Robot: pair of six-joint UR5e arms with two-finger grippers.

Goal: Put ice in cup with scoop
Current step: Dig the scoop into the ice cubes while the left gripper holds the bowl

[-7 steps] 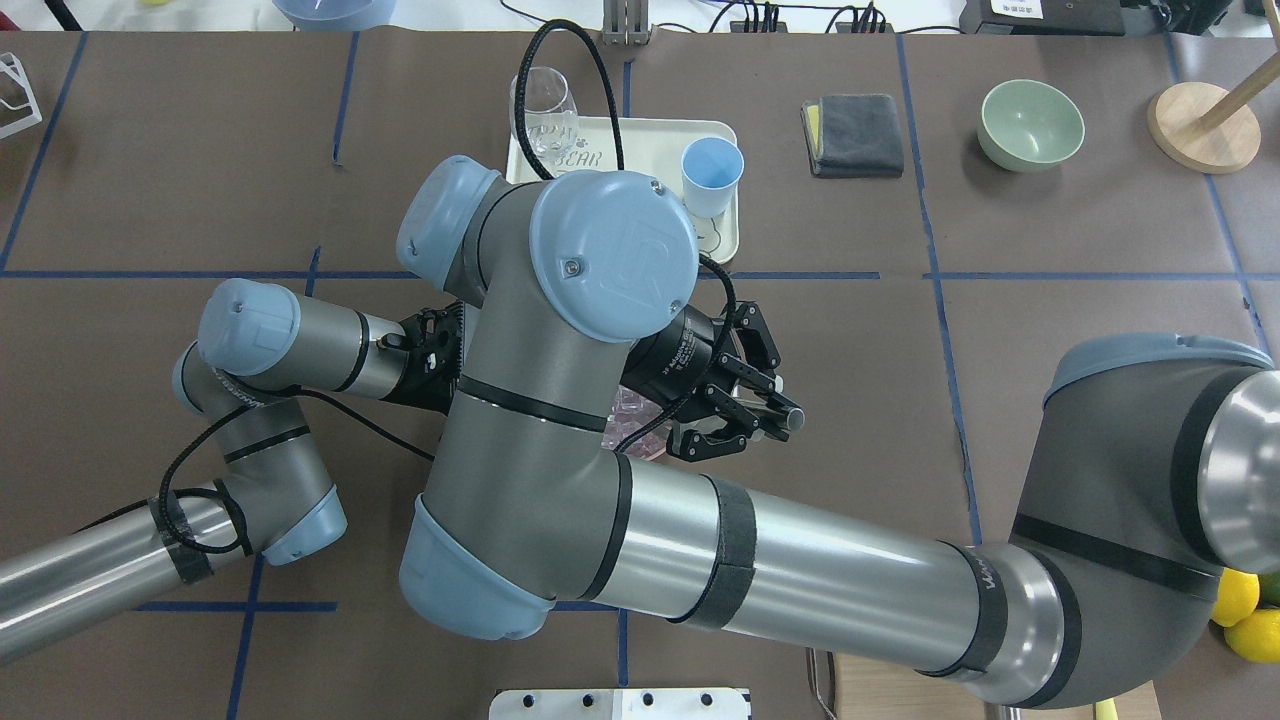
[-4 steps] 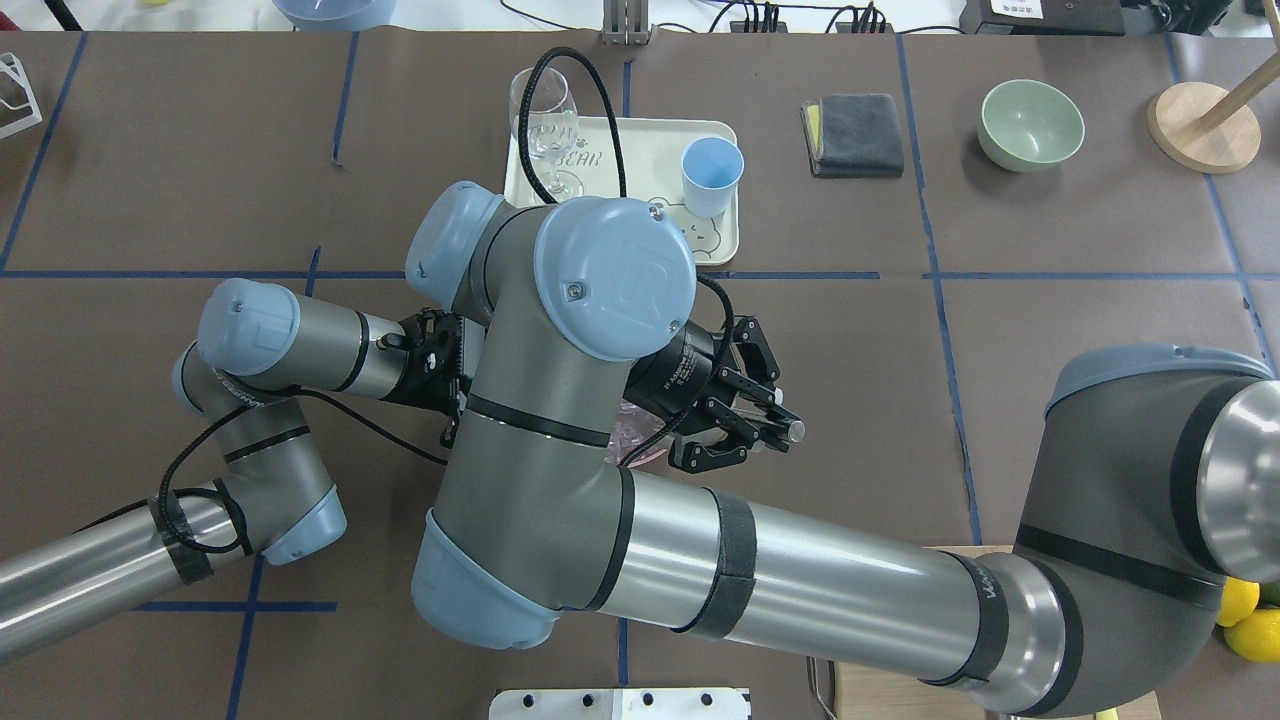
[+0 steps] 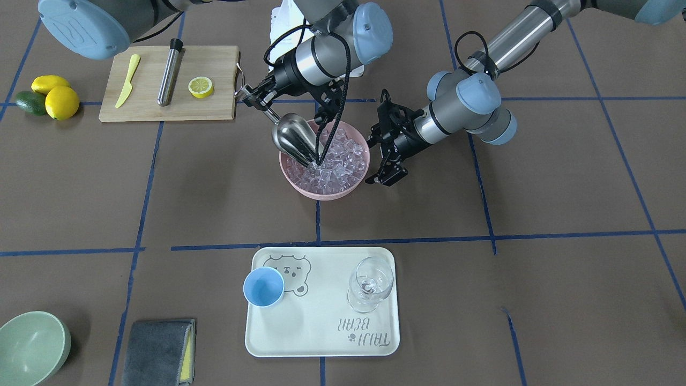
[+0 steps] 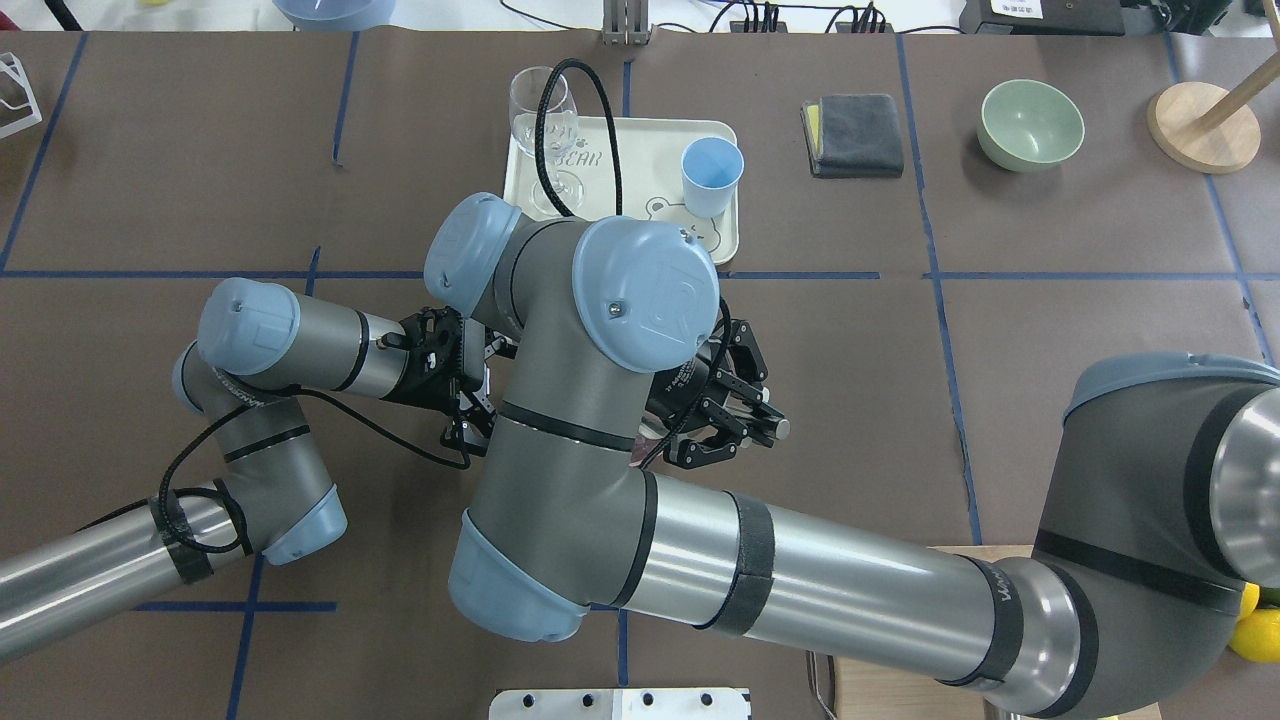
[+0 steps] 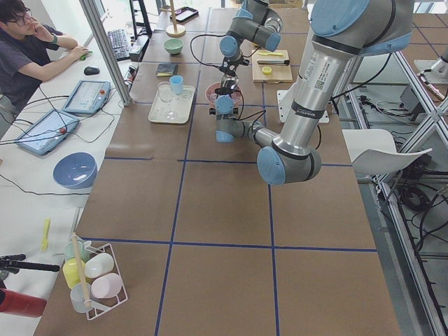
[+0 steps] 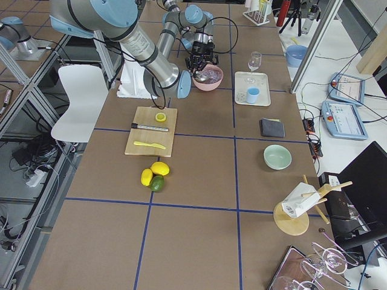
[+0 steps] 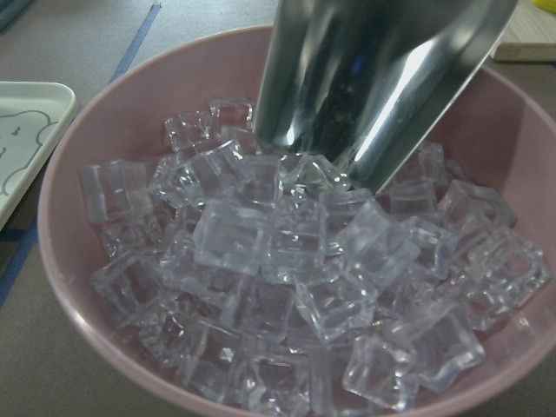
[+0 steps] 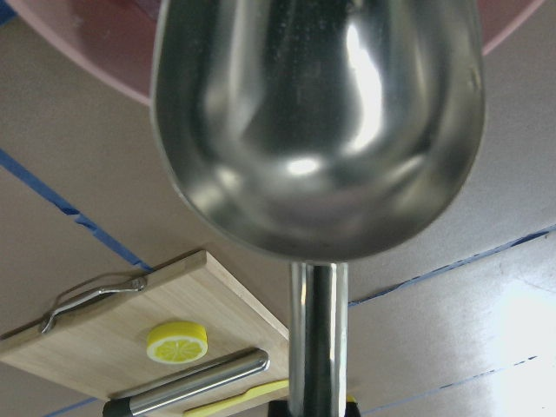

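My right gripper (image 3: 251, 98) is shut on the thin handle of the steel scoop (image 3: 293, 140). The scoop's trough tilts down with its mouth in the ice (image 3: 337, 161), which fills a pink bowl (image 3: 300, 187). The right wrist view shows the hollow inside of the scoop (image 8: 317, 122). The left wrist view shows its lip among the ice cubes (image 7: 287, 269). My left gripper (image 3: 379, 162) is open beside the bowl's rim, on the side away from the scoop. The light-blue cup (image 3: 263, 286) stands empty on a cream tray (image 3: 321, 343). In the overhead view my right arm hides the bowl.
A clear wine glass (image 3: 370, 283) stands on the tray beside the cup. A wooden cutting board (image 3: 214, 110) holds a yellow knife, a steel cylinder (image 3: 169, 71) and a lemon slice. Lemons (image 3: 59, 99), a green bowl (image 3: 29, 346) and a grey cloth (image 3: 155, 351) lie at the view's left.
My right arm's wrist and elbow have shifted a little, and the gripper with the scoop handle has come down slightly. The left arm has not moved.
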